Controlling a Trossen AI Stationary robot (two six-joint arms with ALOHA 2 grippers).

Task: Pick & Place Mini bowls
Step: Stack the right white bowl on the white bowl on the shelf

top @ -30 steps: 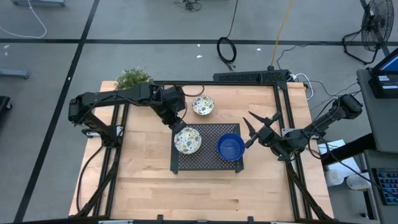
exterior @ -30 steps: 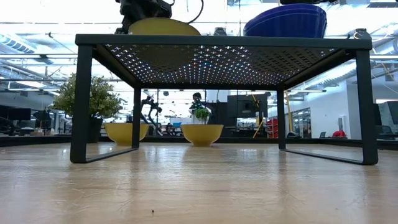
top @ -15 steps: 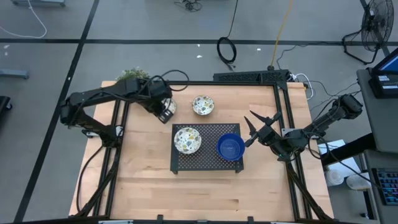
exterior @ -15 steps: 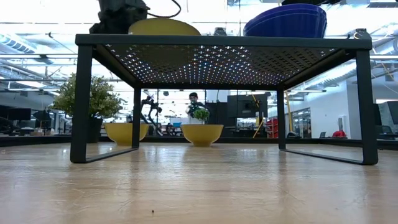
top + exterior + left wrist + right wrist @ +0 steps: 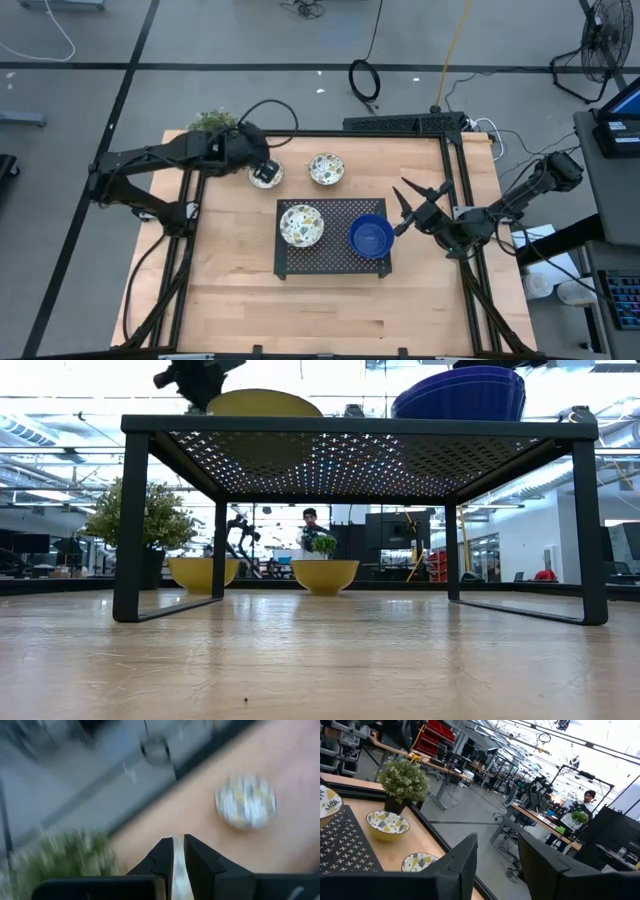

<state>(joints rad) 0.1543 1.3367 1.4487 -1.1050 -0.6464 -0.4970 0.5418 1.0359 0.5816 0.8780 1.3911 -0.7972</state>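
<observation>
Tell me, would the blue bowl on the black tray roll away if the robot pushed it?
Probably not. The blue bowl sits upright on the black tray, so it would likely slide rather than roll. It looks small and shallow, so probably light. Its smooth-looking surface might be slippery to pinch.

Patterned mini bowls: three are showing from above, one point(image 5: 301, 224) sitting on the black tray, one point(image 5: 326, 169) on the wooden surface beyond it, one point(image 5: 266, 175) partly hidden under the left arm.
Blue mini bowls: one stack point(image 5: 371, 236) is sitting on the tray; how many bowls are nesting in it cannot be told.
Black perforated trays: one point(image 5: 335, 262) is standing on the surface.
Small green plants: one point(image 5: 213, 122) is sitting at the far left corner.
Robot arms: two are showing, each carrying one claw, the left claw point(image 5: 264, 174) and the right claw point(image 5: 402, 212).
People: one point(image 5: 309, 520) is standing far off in the room behind.
</observation>
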